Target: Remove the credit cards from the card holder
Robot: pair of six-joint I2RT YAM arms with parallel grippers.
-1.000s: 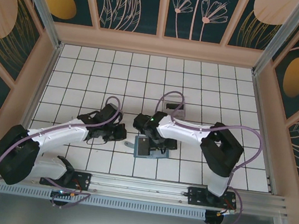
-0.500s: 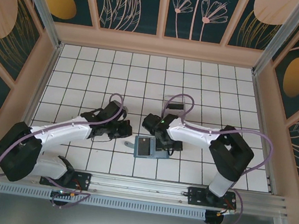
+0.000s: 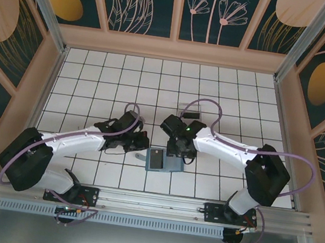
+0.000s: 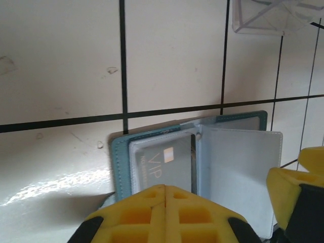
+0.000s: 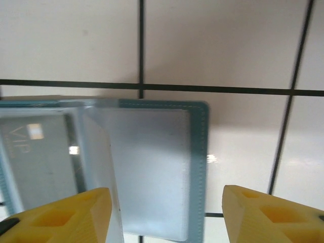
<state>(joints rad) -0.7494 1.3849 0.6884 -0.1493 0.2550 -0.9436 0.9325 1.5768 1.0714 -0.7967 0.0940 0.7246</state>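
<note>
A small teal-blue soft bifold card holder (image 3: 162, 162) lay open and flat on the white tiled bench (image 3: 96, 75), between the ends of the two arms. Its two panels sat side by side, joined at the fold.

A grey rectangular credit card marked "VIP" (image 4: 162, 166) sat in the card holder's left panel behind a clear window, fully inside the teal stitched border. The right panel showed a pale, frosted surface, and whether a card lay under it could not be told. A thin clear flap (image 5: 96, 162) stood up from the card holder along the fold.

The left pincer (image 4: 164, 191) was at the card holder's left side, by the far left corner of the panel with the grey credit card. Its yellow fingers were pressed tight together with nothing visible between them. Whether they touched the card holder could not be told.

The right pincer (image 5: 167, 212) hung over the card holder's right panel with its yellow fingers spread wide and gripping nothing. One finger was above the fold and the clear flap. The other was just outside the card holder's right teal border, over bare bench.

A clear transparent plastic tray (image 3: 192, 110) sat beyond the card holder's far edge, apart from it.
</note>
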